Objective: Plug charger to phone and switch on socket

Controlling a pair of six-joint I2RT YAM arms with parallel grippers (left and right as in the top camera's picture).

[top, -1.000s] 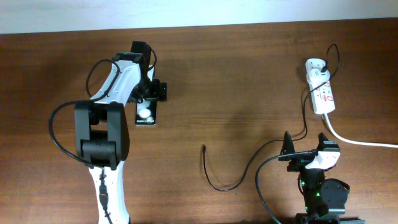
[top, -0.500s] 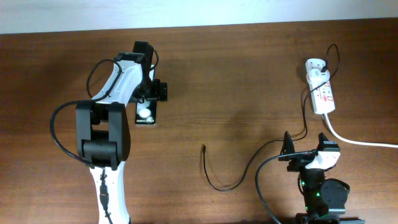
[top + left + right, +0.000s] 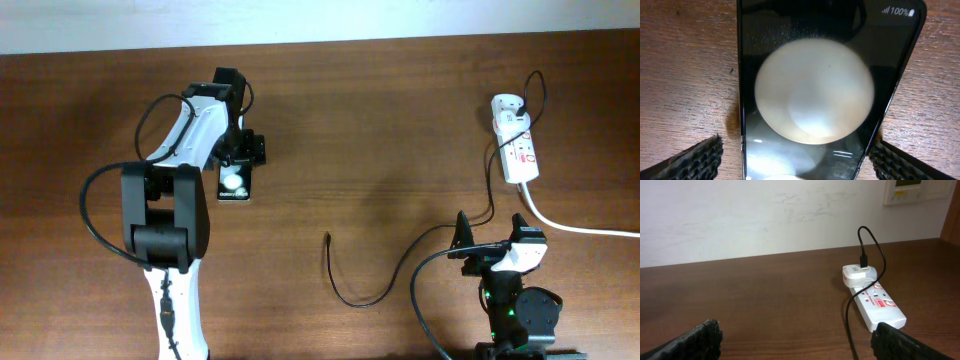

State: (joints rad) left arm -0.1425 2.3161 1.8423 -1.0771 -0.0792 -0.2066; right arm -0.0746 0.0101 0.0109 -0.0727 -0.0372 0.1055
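The black phone (image 3: 235,184) lies flat at the table's left and fills the left wrist view (image 3: 815,90), showing white circles and "100%". My left gripper (image 3: 241,156) is open, low over the phone's far end. Its fingers (image 3: 795,160) stand on either side of the phone, the left one clearly apart from it. The charger cable (image 3: 375,297) runs from the white adapter (image 3: 507,104) to a free plug tip (image 3: 328,238) at mid-table. The white socket strip (image 3: 520,152) lies at the far right and shows in the right wrist view (image 3: 880,305). My right gripper (image 3: 495,243) is open and empty (image 3: 802,345).
The strip's thick white cord (image 3: 575,226) runs off the right edge. The cable passes just left of the right gripper (image 3: 849,330). A white wall (image 3: 765,215) stands behind the table's far edge. Thick black robot cables loop beside the left arm (image 3: 95,200).
My left gripper has shifted very slightly over the phone. The right arm, cable and socket have not moved.
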